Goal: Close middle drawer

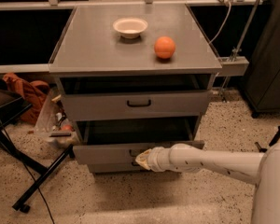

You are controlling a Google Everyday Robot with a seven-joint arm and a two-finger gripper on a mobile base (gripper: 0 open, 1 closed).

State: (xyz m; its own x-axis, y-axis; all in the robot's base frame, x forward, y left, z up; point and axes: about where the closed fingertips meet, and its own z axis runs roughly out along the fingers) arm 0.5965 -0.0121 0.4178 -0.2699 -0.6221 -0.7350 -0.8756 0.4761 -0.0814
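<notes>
The middle drawer (102, 153) of the grey cabinet stands pulled out partway, with a dark hollow above its low flat front. Its small dark handle (133, 152) at the centre is partly covered. My gripper (143, 158) is on the end of the white arm that comes in from the lower right. Its pale tip is pressed against the drawer front, right at the handle.
The taller-fronted top drawer (135, 104) is slightly out. The lowest drawer front (107, 168) sits below. A white bowl (130, 27) and an orange (164, 47) rest on the cabinet top (93, 50). Black stand legs (37, 183) and orange cloth (25, 90) are at the left.
</notes>
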